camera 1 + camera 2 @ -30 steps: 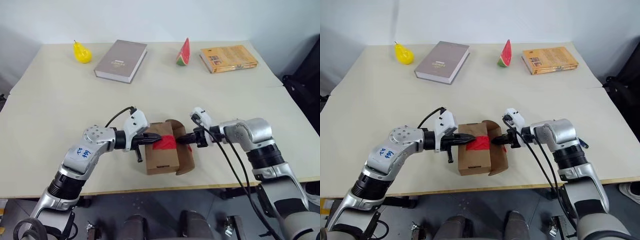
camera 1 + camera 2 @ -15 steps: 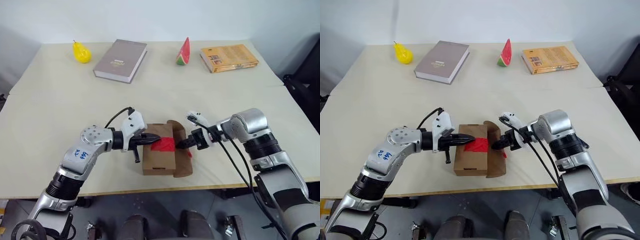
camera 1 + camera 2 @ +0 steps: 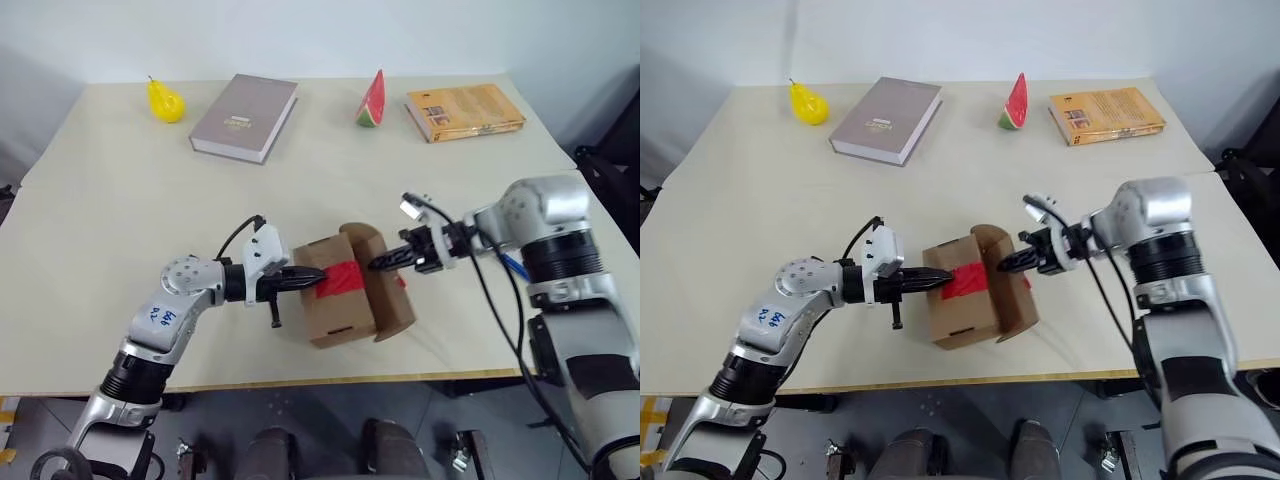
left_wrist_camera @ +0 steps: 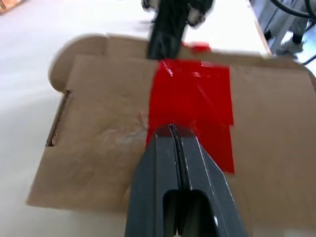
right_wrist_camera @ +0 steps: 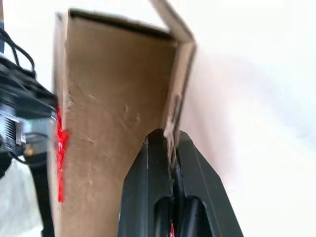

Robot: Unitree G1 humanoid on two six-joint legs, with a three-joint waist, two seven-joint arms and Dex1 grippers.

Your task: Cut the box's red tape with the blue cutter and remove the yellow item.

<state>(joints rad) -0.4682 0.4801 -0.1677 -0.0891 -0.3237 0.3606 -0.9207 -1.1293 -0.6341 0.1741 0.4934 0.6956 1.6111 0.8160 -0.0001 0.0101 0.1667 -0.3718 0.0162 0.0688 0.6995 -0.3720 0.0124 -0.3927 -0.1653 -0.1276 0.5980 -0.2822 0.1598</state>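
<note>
— Brown cardboard, mid-table near the front edge: the box [image 3: 335,300] sits between the two grippers, tipped a little, one flap [image 3: 385,280] standing up on the right gripper's side.

— And the red tape [image 3: 340,279]?

— On the top panel, directly ahead of the left gripper [image 3: 312,277]. That gripper's fingers are pressed together with nothing between them, tips resting on the near edge of the tape.

— The right gripper [image 3: 1004,266]?

— Clenched on the raised flap; in its wrist view the cardboard edge runs down between the two black fingers [image 5: 153,163]. It reaches in from the side opposite the left gripper, tips near the far edge of the tape.

— The blue cutter, the yellow item?

— Cannot tell where either is; the box interior is hidden.

— What lies beyond the grippers?

— Well past them, along the far side of the table [image 3: 120,220]: a yellow pear [image 3: 165,101], a grey book [image 3: 245,117], a watermelon slice [image 3: 371,100], an orange book [image 3: 464,110].
</note>
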